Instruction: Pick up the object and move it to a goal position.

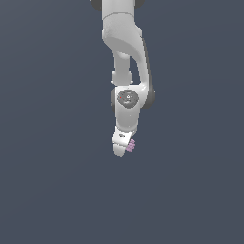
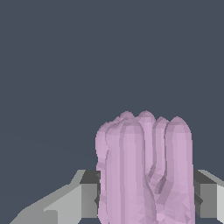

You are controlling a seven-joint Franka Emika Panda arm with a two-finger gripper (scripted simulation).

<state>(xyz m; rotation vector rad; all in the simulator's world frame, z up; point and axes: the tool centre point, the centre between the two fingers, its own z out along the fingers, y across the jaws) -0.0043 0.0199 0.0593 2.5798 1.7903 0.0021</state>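
The object (image 2: 144,170), a pale pink-lilac block with rounded ribs running along its length, sits clamped between the two fingers (image 2: 89,199) of the tool (image 2: 146,201). In the wrist view the ribs rise as four or five rounded columns, filling the gap from one grey finger pad to the other, with both pads pressed against the block's sides. The tool is therefore closed on the object with its fingers wide apart, holding it.

In the exterior view the object (image 1: 130,145) shows only as a small lilac patch peeking out at the tip of the white tool (image 1: 123,148), on the side toward the exterior view's right. Most of the block is hidden behind the finger there.

Above the tool, the arm (image 1: 125,52) comes down from the top edge of the exterior view, bending through a round wrist joint (image 1: 127,98) with a dark face before reaching the hand.

The surroundings are a uniform dark blue-grey surface (image 1: 47,143) with no visible edges or corners, so the object's place on the desk cannot be told, nor whether it is lifted off the desk or resting on it.
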